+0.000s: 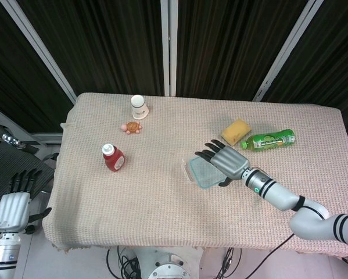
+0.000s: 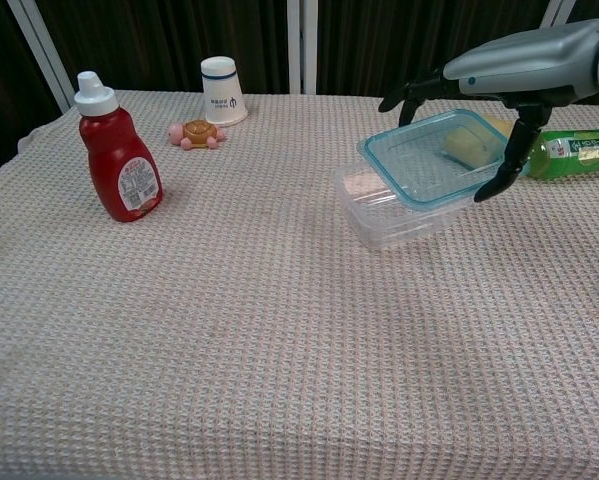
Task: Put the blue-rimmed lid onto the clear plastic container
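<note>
In the head view, the right robot hand (image 1: 225, 161) sits right of the frame's centre, grasping the blue-rimmed lid (image 1: 206, 172), which extends to its lower left. The clear plastic container (image 1: 189, 170) shows only as a faint edge peeking out at the lid's left side, so the lid looks to be over it but shifted right. The left robot hand (image 1: 15, 203) hangs at the lower left of the frame, off the desk (image 1: 150, 197), fingers apart and holding nothing. A yellow sponge (image 1: 236, 131) and a green bottle (image 1: 270, 140) lie just beyond the right hand; a ketchup bottle (image 1: 113, 157) stands left of centre.

In the chest view, the right robot hand (image 2: 499, 85) occupies the upper right, fingers spanning the blue-rimmed lid (image 2: 434, 156), which is tilted, its far edge raised. The clear plastic container (image 2: 399, 207) rests on the desk (image 2: 279, 350) below and slightly left of it; whether they touch I cannot tell.

To seat it well, I would judge the lid needs levelling, shifting left until its corners match the container's, then lowering straight down and pressing evenly so the light container does not skid.
</note>
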You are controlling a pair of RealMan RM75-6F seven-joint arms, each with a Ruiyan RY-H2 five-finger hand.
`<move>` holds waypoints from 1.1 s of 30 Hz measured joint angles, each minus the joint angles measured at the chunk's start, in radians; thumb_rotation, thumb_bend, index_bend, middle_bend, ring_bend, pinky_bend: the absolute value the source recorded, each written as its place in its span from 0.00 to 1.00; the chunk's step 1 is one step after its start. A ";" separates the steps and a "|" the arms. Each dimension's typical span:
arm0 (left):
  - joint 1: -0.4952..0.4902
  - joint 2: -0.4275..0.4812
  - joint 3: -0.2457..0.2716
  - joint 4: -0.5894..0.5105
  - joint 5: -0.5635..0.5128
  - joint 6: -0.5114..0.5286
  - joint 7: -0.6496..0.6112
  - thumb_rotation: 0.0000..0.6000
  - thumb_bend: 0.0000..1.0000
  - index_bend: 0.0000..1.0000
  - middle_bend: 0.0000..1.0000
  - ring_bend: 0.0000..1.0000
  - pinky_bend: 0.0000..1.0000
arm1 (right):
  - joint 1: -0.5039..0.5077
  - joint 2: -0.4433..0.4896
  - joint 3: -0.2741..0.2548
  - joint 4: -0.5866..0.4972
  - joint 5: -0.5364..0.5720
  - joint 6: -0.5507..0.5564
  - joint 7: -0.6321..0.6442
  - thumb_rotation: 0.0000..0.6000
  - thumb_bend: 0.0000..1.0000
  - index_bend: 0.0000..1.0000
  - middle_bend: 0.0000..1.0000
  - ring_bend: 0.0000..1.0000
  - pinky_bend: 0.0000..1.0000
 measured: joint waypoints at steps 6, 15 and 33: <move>0.001 0.002 -0.003 -0.011 -0.010 0.001 0.015 1.00 0.00 0.11 0.06 0.00 0.00 | 0.047 -0.086 0.016 0.097 0.015 -0.054 0.004 1.00 0.09 0.06 0.34 0.00 0.00; 0.005 -0.002 -0.003 -0.007 -0.020 0.001 0.011 1.00 0.00 0.11 0.06 0.00 0.00 | 0.076 -0.143 0.021 0.164 0.057 -0.101 0.036 1.00 0.09 0.04 0.32 0.00 0.00; 0.008 -0.009 -0.002 0.009 -0.018 0.004 -0.005 1.00 0.00 0.11 0.06 0.00 0.00 | 0.087 -0.197 0.009 0.228 0.075 -0.125 0.068 1.00 0.09 0.03 0.30 0.00 0.00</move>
